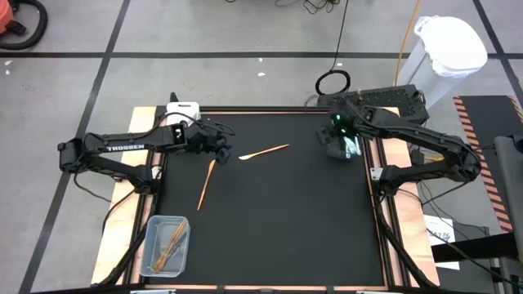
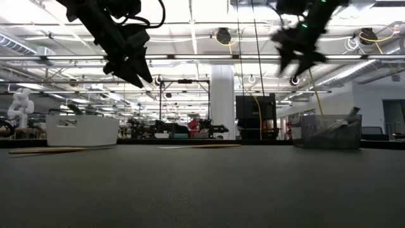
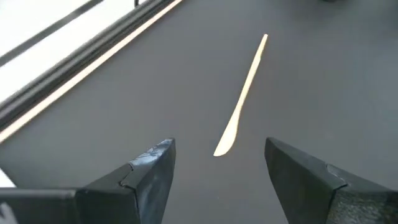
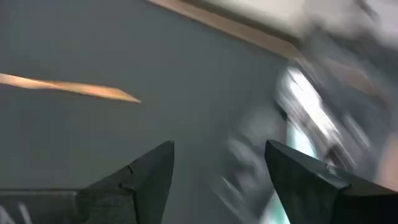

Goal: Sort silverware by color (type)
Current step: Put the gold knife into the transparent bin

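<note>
**Left gripper open above orange utensil; right gripper open near clear bin**

Left gripper (image 1: 222, 152) hangs above the table's back-left area, fingers spread wide w/ nothing between them. Just beyond its tips lies an orange knife (image 1: 263, 152), flat on the black mat (image 1: 278, 237). In the left wrist view the same knife (image 3: 242, 94) runs straight away from the gripper, blade end nearest, centred betw. the two fingers, so its long axis lines up w/ the gripper's reach rather than crossing it. Judgement: the next pick prob. needs no wrist turn for the fingers to close across the thin shaft. Left arm is clearly the nearer one.

A second orange utensil (image 1: 206, 184) lies on the mat just in front of the left gripper, long axis running diagonally toward the table's front-left.

Right gripper (image 1: 337, 140) is raised at the back-right, fingers wide apart, empty, near a clear bin (image 1: 350, 149). In the low view that bin (image 2: 329, 132) holds several utensils; types can't be made out.

Other containers: a clear bin (image 1: 163, 244) at front-left holds a few orange utensils. A white bin (image 1: 183, 109) sits at the back-left edge; contents not visible.

Judgement: sorting looks nearly done, w/ only two orange pieces left on the mat.
</note>
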Robot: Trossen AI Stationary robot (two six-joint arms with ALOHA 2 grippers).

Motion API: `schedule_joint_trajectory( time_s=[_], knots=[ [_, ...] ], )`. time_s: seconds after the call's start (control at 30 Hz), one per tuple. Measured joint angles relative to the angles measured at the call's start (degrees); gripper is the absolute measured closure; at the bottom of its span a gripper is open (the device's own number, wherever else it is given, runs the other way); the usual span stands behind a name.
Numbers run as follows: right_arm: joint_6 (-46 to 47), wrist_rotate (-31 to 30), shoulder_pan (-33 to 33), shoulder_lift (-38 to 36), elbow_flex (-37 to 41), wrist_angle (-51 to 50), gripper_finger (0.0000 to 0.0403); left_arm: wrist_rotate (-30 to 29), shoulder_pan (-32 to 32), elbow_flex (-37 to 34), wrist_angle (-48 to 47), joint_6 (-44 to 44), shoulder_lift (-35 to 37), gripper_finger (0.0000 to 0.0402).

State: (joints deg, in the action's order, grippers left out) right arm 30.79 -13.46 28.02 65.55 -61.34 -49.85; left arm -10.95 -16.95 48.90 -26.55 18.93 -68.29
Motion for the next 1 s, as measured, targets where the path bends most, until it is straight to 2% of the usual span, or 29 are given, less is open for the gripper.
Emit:
schedule_joint_trajectory(
  time_s=[0.1,0.17,0.3,0.57,0.73,1.0],
  knots=[
    [-9.9,7.2,-0.6,2.4,-0.4,16.1,0.0164,-0.7,-1.3,0.0,0.0,-2.4,0.0,0.0153],
    [-14.6,9.9,-1.0,5.2,-0.4,24.6,0.0173,-0.2,-2.5,0.0,0.0,-3.2,0.0,0.0153],
    [-19.3,12.4,-2.0,12.6,-0.4,33.1,0.019,3.1,-4.0,0.0,-0.2,-2.9,0.0,0.0153],
    [-24.9,16.7,-4.1,27.6,-0.3,36.4,0.0202,4.3,-4.1,0.0,-3.0,-3.1,0.0,0.0153],
    [-27.2,21.2,-3.8,34.1,-0.6,40.2,0.0203,4.7,-4.1,0.0,-6.1,-7.3,0.1,0.0153],
    [-31.9,21.2,-3.2,43.7,-9.9,37.8,0.0203,4.9,-4.8,0.0,-6.4,-7.8,0.1,0.0153]
  ],
)
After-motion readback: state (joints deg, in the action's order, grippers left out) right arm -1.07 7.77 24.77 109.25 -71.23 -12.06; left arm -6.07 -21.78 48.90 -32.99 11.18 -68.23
